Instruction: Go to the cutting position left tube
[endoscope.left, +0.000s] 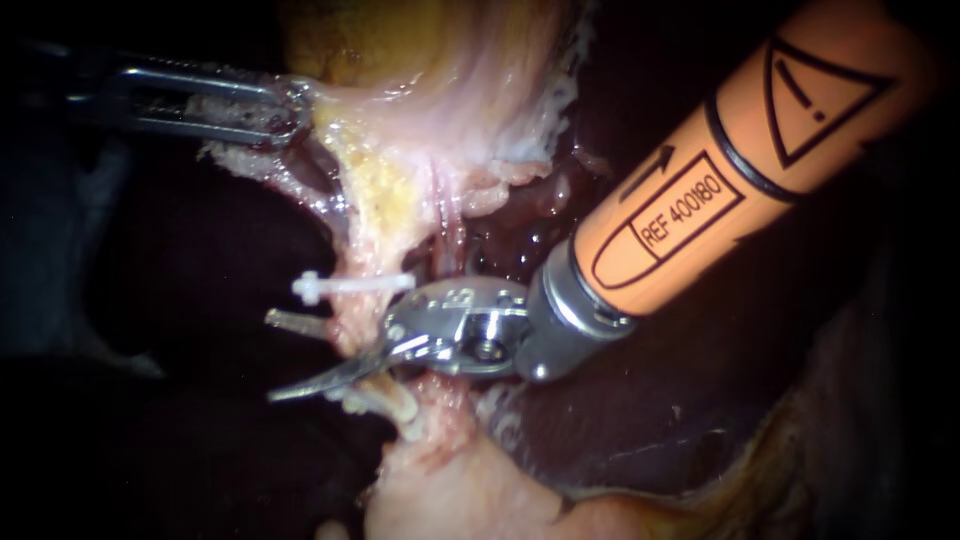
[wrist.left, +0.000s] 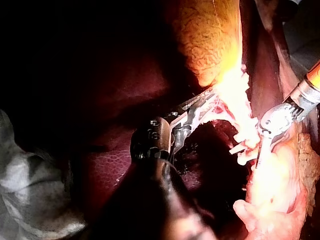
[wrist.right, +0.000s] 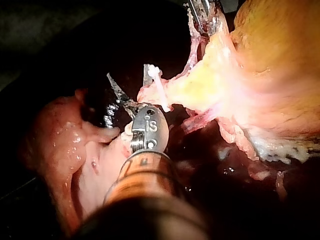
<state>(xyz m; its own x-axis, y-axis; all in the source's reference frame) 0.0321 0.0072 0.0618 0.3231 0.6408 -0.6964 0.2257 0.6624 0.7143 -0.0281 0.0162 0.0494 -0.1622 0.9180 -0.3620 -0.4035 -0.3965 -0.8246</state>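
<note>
Two slender instruments were at the tissue. The left instrument (endoscope.left: 288, 108), a dark metal shaft with a long pair of jaws, came in almost level from the left side of the endoscope view. Its jaws were closed from both sides on the pale fatty tissue (endoscope.left: 318, 118) at the edge of the yellowish-pink gallbladder (endoscope.left: 470, 90), and this tissue looked stretched. The right instrument (endoscope.left: 285, 358), with a thick orange shaft and a silver metal wrist (endoscope.left: 470, 330), came down steeply from the upper right. Its wrist was bent so that the two thin curved blades pointed toward the left of this view. The blades stood apart with a clear gap, and they gripped nothing. The left tube (endoscope.left: 352, 335), a thin pale pink strand running down from the gallbladder, passed through this gap between the blades; whether the blades touched it, I could not tell. One white plastic clip (endoscope.left: 350, 286) sat across the tube just above the upper blade, and two more whitish clips (endoscope.left: 392, 404) sat across it just under the lower blade. In the right wrist view the parted blades reached ahead of the wrist, beside the white clip. The dark red liver (endoscope.left: 660, 400) lay behind and under the instruments.
</note>
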